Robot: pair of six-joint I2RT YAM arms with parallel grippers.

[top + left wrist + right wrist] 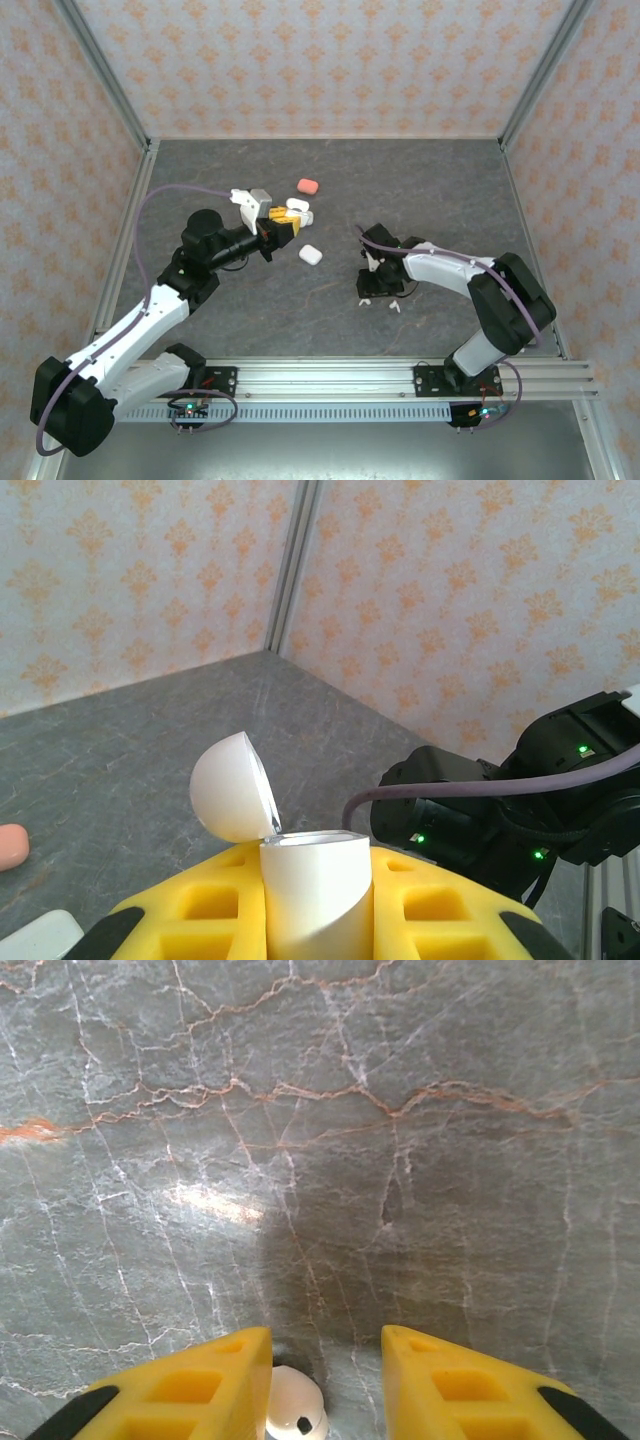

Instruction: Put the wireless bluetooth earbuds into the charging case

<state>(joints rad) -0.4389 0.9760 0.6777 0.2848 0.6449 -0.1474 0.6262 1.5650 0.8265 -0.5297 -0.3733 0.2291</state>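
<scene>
Task judged early. No earbud is seen seated in any case.

- Left claw (318, 905): clamped on an open white charging case (318, 880), which is held upright between the yellow fingers (190, 910). The lid (232, 787) is flipped back, up and to the left of the claw. The inside of the case is hidden from this angle, so it cannot be told whether anything sits in it.
- Right claw (325, 1338): pointed down at the counter (420, 1140), with the jaws at a narrow gap. One white earbud (296, 1415) lies between the fingers, against the left one, with space seen on the other side. A firm grip is not shown, so it is judged not yet clamped.
- From above, two small white earbuds (365, 301) (394, 308) are seen on the counter just below the right claw.
- Spare cases lie near the left claw: a pink case (307, 185) and a white case (297, 208) beyond it, another white case (308, 254) just to its right.

Done: one case opened and held ready.
Left: the earbud is to be gripped, carried over to the open case and seated. The other earbuds and cases are then to be handled.
</scene>
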